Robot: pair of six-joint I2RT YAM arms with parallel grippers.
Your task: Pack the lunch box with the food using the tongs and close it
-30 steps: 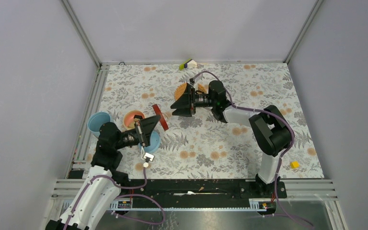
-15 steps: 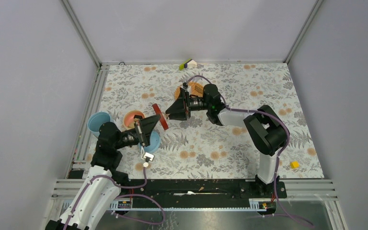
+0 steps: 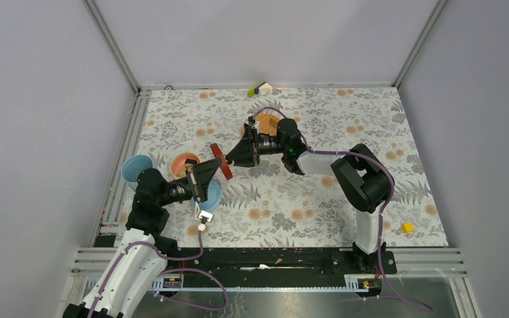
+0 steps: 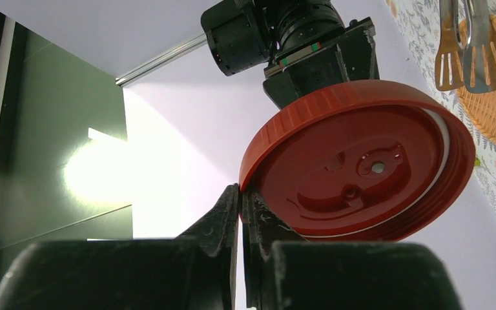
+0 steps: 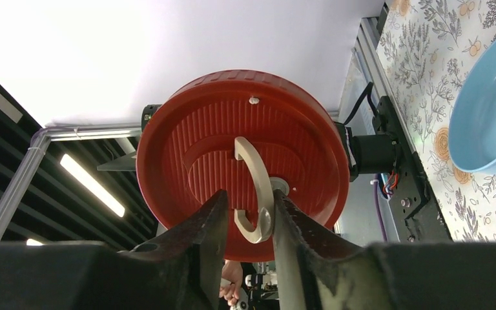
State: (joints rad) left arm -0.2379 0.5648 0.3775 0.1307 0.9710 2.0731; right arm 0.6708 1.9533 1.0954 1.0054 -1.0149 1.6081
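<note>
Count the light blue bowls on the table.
2. The first bowl sits near the table's left edge; the second bowl lies partly under the left arm. More could be hidden under the arms.

My left arm (image 3: 147, 199) is folded low, with its wrist reaching forward and to the right. The left gripper (image 4: 241, 194) is clamped tight on the rim of the red lid (image 4: 361, 161), which stands on edge just beyond its fingertips. My right arm (image 3: 364, 182) reaches out to the left with the wrist level, so the right gripper (image 5: 250, 197) faces the left one. Its jaws sit partly apart astride the lid's handle (image 5: 258, 161). One finger looks to be touching it, though I can't be sure.
</note>
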